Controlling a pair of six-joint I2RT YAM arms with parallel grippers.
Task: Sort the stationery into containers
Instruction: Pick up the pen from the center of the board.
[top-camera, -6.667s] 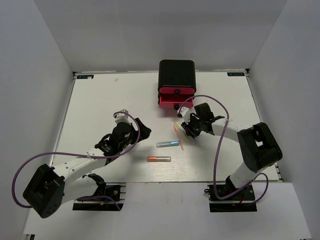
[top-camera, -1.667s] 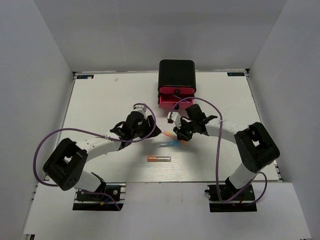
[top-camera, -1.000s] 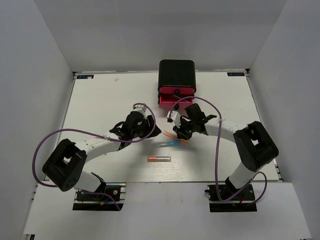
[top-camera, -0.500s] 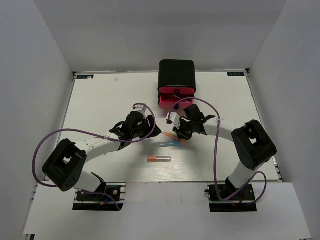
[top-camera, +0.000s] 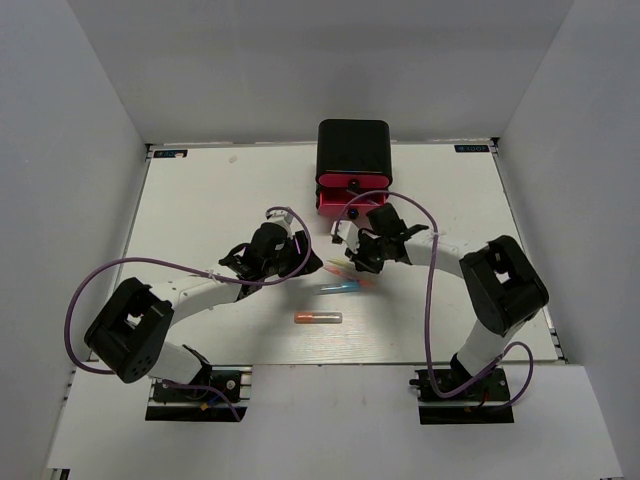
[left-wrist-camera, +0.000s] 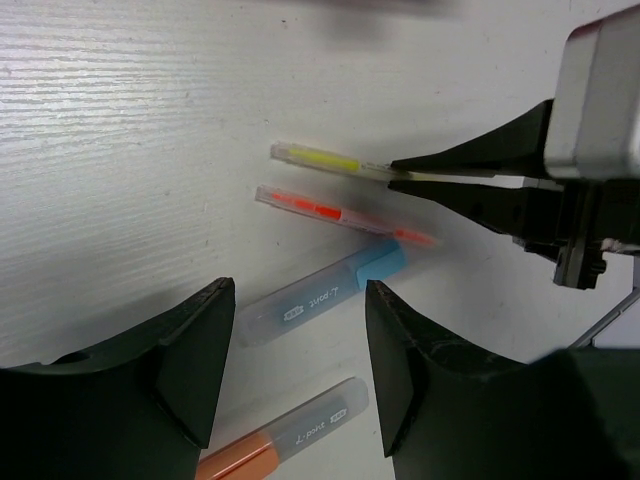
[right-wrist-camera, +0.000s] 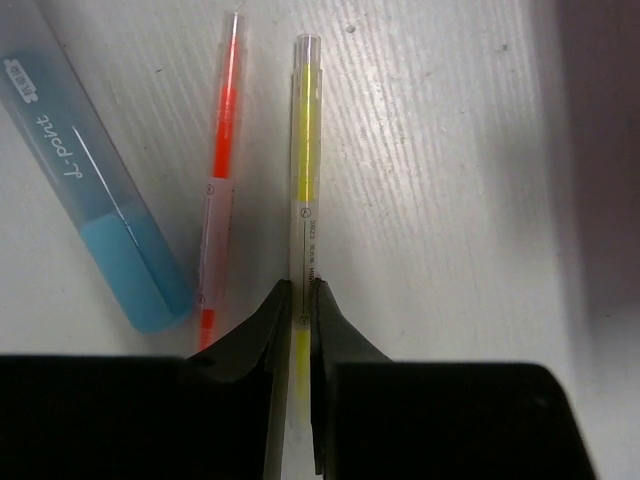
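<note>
Right wrist view: right jaws narrow, pinched on yellow stick (right-wrist-camera: 305, 170); red-orange stick (right-wrist-camera: 222, 170) parallel just beside it, blue tube (right-wrist-camera: 90, 200) next over.
Left wrist view adds: left jaws wide, holding nothing; orange tube (left-wrist-camera: 290, 435) lying near blue tube.
Top view alone shows: bench (top-camera: 200, 200), and black box (top-camera: 353, 150) of pink drawers (top-camera: 350, 185) beyond right jaws, apart from sticks.

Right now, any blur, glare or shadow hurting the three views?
Top external: even soft light, no glare. Left wrist: blue tube label readable, own jaws dark and soft, blurred smear along the top edge. Right wrist: yellow stick sharp, dark shadow down the right edge, jaws featureless black.
</note>
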